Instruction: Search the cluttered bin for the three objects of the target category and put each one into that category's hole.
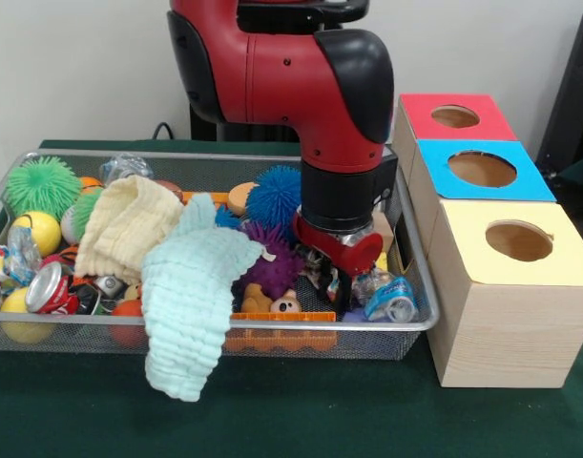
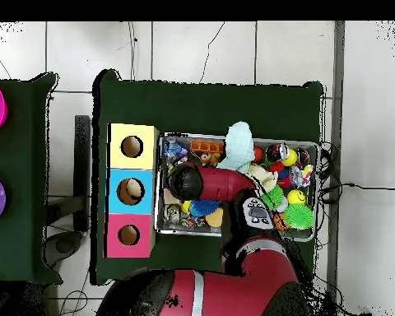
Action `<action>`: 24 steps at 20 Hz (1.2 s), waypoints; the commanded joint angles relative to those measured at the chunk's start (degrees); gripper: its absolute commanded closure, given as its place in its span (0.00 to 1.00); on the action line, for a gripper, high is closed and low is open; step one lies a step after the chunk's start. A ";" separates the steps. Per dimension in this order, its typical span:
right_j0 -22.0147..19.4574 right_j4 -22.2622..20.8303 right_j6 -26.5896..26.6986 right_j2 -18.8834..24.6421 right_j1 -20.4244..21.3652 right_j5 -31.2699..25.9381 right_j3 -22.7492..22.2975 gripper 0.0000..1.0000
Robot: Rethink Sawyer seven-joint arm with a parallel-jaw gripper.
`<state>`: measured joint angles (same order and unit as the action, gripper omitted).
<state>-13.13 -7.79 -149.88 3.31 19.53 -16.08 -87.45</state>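
My gripper [image 1: 331,272] reaches down into the right end of the wire bin [image 1: 272,327], among small toys and just left of a crushed clear bottle with a blue label [image 1: 391,298]. The clutter hides its tip. Beside it lie a blue spiky ball [image 1: 274,196] and a purple fuzzy ball [image 1: 272,267]. Right of the bin stand three hole boxes: red [image 1: 491,124], blue [image 1: 534,186] and yellow [image 1: 463,229]. In the overhead view the wrist [image 2: 183,183] sits at the bin's end closest to the boxes [image 2: 132,191].
A mint cloth [image 1: 191,305] hangs over the bin's front rim, and a cream cloth [image 1: 124,224] lies behind it. At the left end are a green spiky ball [image 1: 43,186], a yellow ball [image 1: 38,229] and a red can [image 1: 51,286]. Green cloth covers the table.
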 commanded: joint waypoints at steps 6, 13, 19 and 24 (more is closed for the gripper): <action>1.99 -2.42 0.97 7.05 -2.53 1.54 -4.01 1.00; 1.00 -2.04 2.24 7.92 -2.17 -0.40 -3.32 1.00; 3.59 0.74 -0.21 5.60 4.39 -7.05 -4.60 1.00; 9.17 1.51 -4.02 -1.38 7.62 -12.09 -3.27 1.00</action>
<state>-8.81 -7.90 -149.88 2.33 23.16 -18.11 -87.70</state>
